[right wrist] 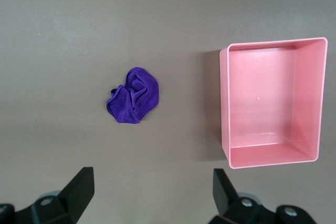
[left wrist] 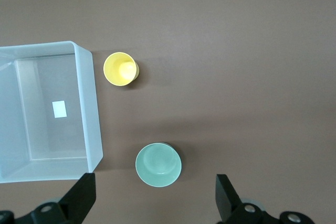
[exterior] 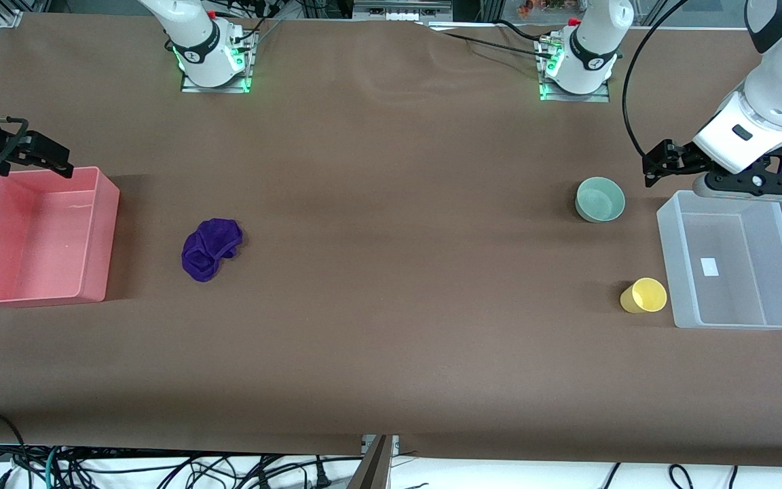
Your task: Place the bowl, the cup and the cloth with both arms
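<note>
Three task items all lie loose on the brown table (exterior: 391,305), so by the look of it nothing has been placed yet. Both bins are empty: a clear plastic rectangular bin (exterior: 665,248) at the left arm's end and a pink plastic rectangular bin (exterior: 107,231) at the right arm's end. The left pincer (exterior: 656,165), black with two fingers spread wide apart and holding nothing, hangs over the table just beside the clear bin's corner. Close to it sits the small round pale mint-green bowl (exterior: 600,200), upright on the table; the small yellow plastic cup (exterior: 643,295) stands a little farther from that pincer, almost touching the clear bin's wall. The right pincer (exterior: 51,159), also spread open and empty, hangs over the rim of the pink bin. The crumpled purple cloth (exterior: 211,248) lies well apart from this pincer, on open table beside the pink bin. Judging from this, all three grasps and placements remain to be done.
</note>
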Available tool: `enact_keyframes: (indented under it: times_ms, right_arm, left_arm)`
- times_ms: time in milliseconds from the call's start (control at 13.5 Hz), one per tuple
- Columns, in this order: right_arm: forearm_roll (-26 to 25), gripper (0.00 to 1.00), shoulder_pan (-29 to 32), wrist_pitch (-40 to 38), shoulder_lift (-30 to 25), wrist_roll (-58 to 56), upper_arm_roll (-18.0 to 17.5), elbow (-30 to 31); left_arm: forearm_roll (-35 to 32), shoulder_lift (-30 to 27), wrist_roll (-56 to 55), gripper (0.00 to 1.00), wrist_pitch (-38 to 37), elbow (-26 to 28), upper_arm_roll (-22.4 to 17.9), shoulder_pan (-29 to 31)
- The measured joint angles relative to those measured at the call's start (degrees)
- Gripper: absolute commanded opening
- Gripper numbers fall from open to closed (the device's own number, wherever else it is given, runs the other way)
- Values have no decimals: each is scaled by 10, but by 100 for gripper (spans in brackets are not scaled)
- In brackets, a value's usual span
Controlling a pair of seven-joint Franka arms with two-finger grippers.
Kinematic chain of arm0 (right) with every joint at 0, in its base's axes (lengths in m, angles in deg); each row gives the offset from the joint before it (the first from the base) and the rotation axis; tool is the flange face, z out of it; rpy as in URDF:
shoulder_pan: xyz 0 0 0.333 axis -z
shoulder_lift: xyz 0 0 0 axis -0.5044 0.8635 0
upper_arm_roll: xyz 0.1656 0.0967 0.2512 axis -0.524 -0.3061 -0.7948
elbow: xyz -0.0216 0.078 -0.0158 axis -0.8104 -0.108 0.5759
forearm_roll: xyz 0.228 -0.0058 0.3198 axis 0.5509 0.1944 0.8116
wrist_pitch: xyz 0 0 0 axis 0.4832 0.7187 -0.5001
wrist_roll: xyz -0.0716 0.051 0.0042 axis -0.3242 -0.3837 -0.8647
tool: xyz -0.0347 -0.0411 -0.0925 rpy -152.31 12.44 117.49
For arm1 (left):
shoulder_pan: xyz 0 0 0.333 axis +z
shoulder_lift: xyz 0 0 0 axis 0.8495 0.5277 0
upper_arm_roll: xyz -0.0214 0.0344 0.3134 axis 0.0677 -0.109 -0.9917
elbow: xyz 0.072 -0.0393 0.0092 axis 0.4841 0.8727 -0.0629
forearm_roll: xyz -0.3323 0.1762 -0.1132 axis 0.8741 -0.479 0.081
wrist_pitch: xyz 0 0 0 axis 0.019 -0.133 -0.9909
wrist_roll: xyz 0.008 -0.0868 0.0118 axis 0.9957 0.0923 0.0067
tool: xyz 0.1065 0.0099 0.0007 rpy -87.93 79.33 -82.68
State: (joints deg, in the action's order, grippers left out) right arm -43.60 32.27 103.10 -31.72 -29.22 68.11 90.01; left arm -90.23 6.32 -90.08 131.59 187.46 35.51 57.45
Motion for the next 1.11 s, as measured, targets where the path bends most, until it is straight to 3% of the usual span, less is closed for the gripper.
enact_keyframes:
  times_ms: [1108]
  right_arm:
    - [0,100,0,0,0,4,0,0]
  left_arm:
    - [0,18,0,100,-53,-22,-2,2]
